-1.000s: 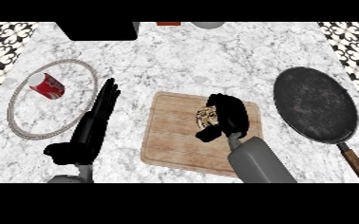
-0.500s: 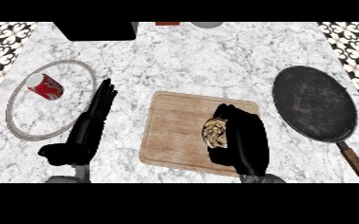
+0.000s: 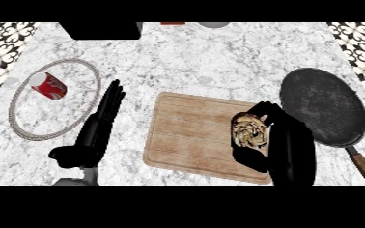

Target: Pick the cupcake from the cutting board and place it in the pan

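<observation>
The cupcake (image 3: 249, 130), with swirled tan frosting, hangs over the right end of the wooden cutting board (image 3: 192, 133). My right hand (image 3: 285, 142) is curled round it from the right, but its frosted top shows. The dark round pan (image 3: 321, 106) lies on the counter just right of the board, its brown handle (image 3: 357, 159) pointing to the lower right. My left hand (image 3: 96, 125) rests open on the counter left of the board, fingers straight and pointing away from me.
A glass-rimmed plate (image 3: 21, 125) at the left holds a red can (image 3: 49, 84). A black block (image 3: 100, 30) sits at the counter's far edge, with small red and grey items beside it. Patterned tiles show at both upper corners.
My right hand has closed round the cupcake and carried it right, from the board's middle toward the board's right end near the pan. The left hand has barely shifted.
</observation>
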Controlling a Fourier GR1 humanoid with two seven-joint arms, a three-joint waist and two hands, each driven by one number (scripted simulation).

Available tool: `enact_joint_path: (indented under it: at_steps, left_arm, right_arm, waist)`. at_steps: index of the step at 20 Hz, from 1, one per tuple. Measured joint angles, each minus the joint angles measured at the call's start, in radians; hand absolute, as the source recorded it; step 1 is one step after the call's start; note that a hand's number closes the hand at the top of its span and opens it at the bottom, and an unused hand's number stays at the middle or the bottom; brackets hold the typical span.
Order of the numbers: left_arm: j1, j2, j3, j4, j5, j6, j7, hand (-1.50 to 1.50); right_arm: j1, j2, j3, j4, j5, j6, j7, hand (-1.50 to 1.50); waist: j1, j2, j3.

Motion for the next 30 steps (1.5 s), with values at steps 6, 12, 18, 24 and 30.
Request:
enact_joint_path:
  at_steps: [6, 12, 18, 24, 30]
  left_arm:
    - [-0.018, -0.009, -0.003, -0.028, -0.017, 0.013, 0.042, 0.0]
    - [-0.016, -0.019, -0.008, -0.027, -0.023, 0.01, 0.038, 0.0]
    - [-0.026, -0.024, -0.005, -0.023, -0.025, 0.006, 0.046, 0.0]
    - [-0.016, -0.02, 0.004, -0.015, -0.024, -0.011, 0.022, 0.0]
    - [-0.024, -0.035, -0.012, 0.001, -0.039, -0.011, 0.008, 0.0]
  right_arm:
    - [0.014, -0.053, -0.201, 0.073, -0.153, -0.114, -0.13, 1.5]
    - [-0.021, -0.149, -0.387, 0.265, -0.236, -0.236, -0.313, 1.5]
    - [-0.121, -0.197, -0.539, 0.523, -0.328, -0.403, -0.502, 1.5]
    - [-0.277, -0.257, -0.673, 0.852, -0.509, -0.479, -0.765, 1.5]
    - [-0.401, -0.328, -0.729, 1.16, -0.583, -0.374, -0.853, -1.5]
  waist:
    - [0.005, 0.002, 0.0]
    - [0.009, 0.003, 0.001]
    - [0.014, 0.005, 0.001]
    - [0.019, 0.006, 0.001]
    - [0.037, 0.012, 0.001]
